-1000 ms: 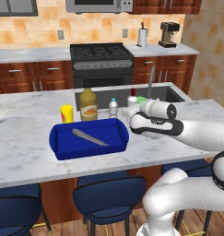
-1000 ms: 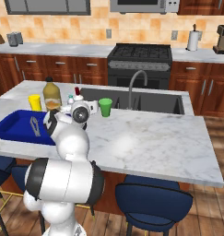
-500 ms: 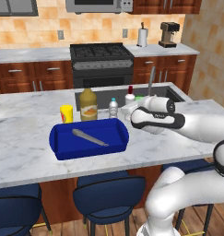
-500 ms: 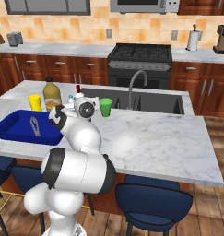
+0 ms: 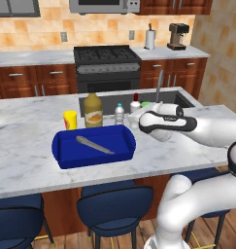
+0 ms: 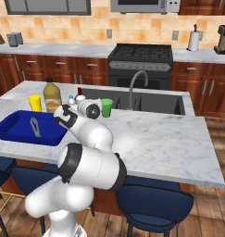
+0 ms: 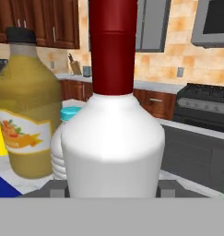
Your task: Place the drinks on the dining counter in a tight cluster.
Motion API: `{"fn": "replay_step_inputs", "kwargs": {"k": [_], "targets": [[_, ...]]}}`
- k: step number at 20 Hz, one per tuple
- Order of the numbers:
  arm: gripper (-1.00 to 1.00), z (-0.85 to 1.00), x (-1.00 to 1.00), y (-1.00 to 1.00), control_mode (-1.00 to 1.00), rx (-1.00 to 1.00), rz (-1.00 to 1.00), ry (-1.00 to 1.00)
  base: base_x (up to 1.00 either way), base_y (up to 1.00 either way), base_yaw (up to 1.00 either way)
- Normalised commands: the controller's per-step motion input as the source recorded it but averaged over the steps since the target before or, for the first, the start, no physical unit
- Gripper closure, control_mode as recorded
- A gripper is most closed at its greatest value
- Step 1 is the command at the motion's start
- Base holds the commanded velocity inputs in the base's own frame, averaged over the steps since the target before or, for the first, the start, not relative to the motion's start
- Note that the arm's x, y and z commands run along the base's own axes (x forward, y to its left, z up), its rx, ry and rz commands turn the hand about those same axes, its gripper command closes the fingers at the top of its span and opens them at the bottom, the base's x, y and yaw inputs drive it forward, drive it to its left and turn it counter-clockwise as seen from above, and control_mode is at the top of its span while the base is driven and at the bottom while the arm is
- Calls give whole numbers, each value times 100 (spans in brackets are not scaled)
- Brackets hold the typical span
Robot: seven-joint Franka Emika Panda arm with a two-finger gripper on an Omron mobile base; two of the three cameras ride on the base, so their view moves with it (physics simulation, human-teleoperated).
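Hand view puts you right against the white red-capped bottle point(image 7: 112, 138), its shoulders bulging across the frame between the two dark finger tips of your pincer point(image 7: 112, 190), which is clenched on the bottle's body. From the left base view the pincer point(image 5: 137, 118) sits at the sink-side edge of the dining counter point(image 5: 22, 160), with the same bottle point(image 5: 135, 104) upright in it.

Just behind and to one side of it in the hand view stands the small blue-capped water bottle point(image 7: 62, 152), so close that you cannot tell whether the two touch. Next out is the big amber juice jug point(image 7: 28, 124) with its orange label, near the water bottle.

Your main risk is the neighbours. Any sideways nudge while you set the white bottle down, or when the fingers spread, could knock the light water bottle over; it looks the easiest of the three to topple, and from there it could roll into the sink point(image 5: 114, 99).

The white bottle is tall and narrow, so letting go while it is tilted could tip it toward the jug or the water bottle.

Further out, the yellow cup point(image 5: 70, 119) and the blue tray point(image 5: 92, 146) with its utensil sit beside the jug. The green cup point(image 6: 106, 107) stands near the tap on the other side, within reach of a wide swing of your arm.
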Motion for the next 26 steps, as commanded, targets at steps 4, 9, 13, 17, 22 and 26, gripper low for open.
{"fn": "replay_step_inputs", "kwargs": {"k": [4,9,13,17,22,26], "targets": [[100,-9,13,0,-100,0,5,0,0,0,0],[100,-9,15,0,-100,0,4,0,0,0,0],[100,-10,12,0,-100,0,3,0,0,0,0],[100,-8,14,0,-100,0,3,0,0,0,0],[100,-3,18,0,-100,0,3,-1,0,0,0],[100,-1,19,-3,-100,0,1,-3,0,0,0]]}}
